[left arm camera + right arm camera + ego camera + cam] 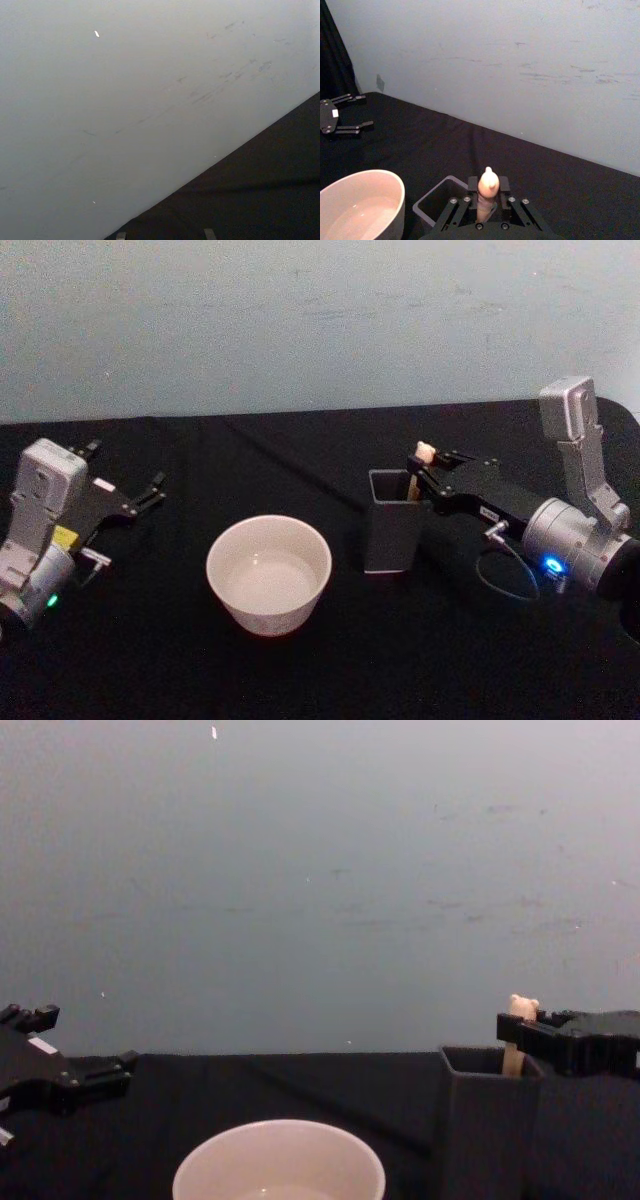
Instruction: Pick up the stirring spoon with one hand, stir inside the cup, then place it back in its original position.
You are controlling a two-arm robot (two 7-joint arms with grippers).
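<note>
The right tool [428, 474] is closing on the beige handle of the stirring spoon [488, 186], which stands in the dark holder [388, 535] just right of the cup [268, 618]. A slanted lift could drag the spoon against the wall and tip the holder. The right arm reaches in low and nearly level. The left tool [125, 472] sits spread at the left of the desk [450, 660].

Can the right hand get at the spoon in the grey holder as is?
Likely yes. The right hand is right at the stirring spoon, whose bear-topped handle stands above the rim of the holder. The cup sits aside, not in the way.
</note>
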